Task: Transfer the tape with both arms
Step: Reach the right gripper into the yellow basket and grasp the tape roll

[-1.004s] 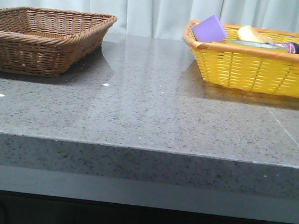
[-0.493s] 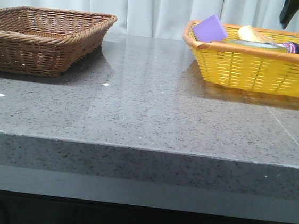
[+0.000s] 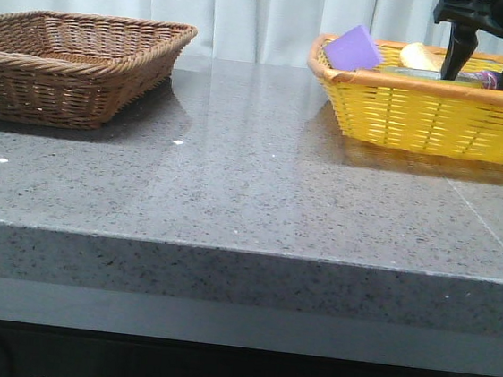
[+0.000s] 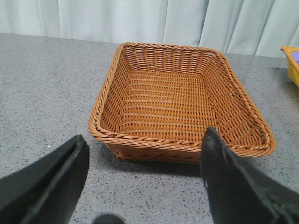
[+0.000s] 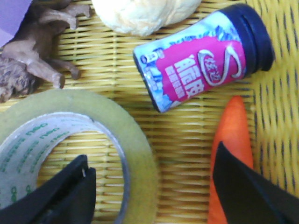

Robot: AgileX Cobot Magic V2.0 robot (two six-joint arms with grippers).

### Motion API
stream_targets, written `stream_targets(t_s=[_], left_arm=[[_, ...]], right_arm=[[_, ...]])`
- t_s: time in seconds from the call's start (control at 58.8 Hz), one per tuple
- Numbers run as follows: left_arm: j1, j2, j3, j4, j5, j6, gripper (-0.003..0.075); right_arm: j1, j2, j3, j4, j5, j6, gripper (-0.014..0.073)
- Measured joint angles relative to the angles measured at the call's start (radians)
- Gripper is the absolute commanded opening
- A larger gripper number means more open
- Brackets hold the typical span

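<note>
The tape (image 5: 138, 140) is a wide yellow roll with a white core and green lettering. It lies flat in the yellow basket (image 3: 429, 122), and its top edge just shows in the front view (image 3: 415, 72). My right gripper (image 5: 152, 189) is open and low over it. One finger (image 5: 65, 196) is inside the roll's hole and the other (image 5: 247, 191) is outside, so the roll's wall lies between them. In the front view the right gripper (image 3: 491, 62) dips into the basket. My left gripper (image 4: 145, 179) is open and empty above the grey table, short of the brown basket (image 4: 177, 98).
In the yellow basket lie a pink-labelled bottle (image 5: 201, 60), an orange carrot-like piece (image 5: 233, 135) under the outer finger, a pale yellow lump (image 5: 145, 14), a brown root-like piece (image 5: 32, 65) and a purple block (image 3: 353, 48). The brown basket (image 3: 66, 70) stands at the far left.
My right gripper has come down from the top of the front view into the yellow basket. The baskets have not moved.
</note>
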Motion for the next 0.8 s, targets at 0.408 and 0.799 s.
stream_targets(t_s=[0.408, 0.799], left_arm=[[0.0, 0.0, 0.0, 0.0, 0.0, 0.0, 0.0492], [0.0, 0.0, 0.0, 0.0, 0.0, 0.0, 0.0492]], right_arm=[[0.002, 0.026, -0.001, 0.002, -0.004, 0.004, 0.0075], [0.002, -0.081, -0.001, -0.004, 0.024, 0.004, 0.0073]])
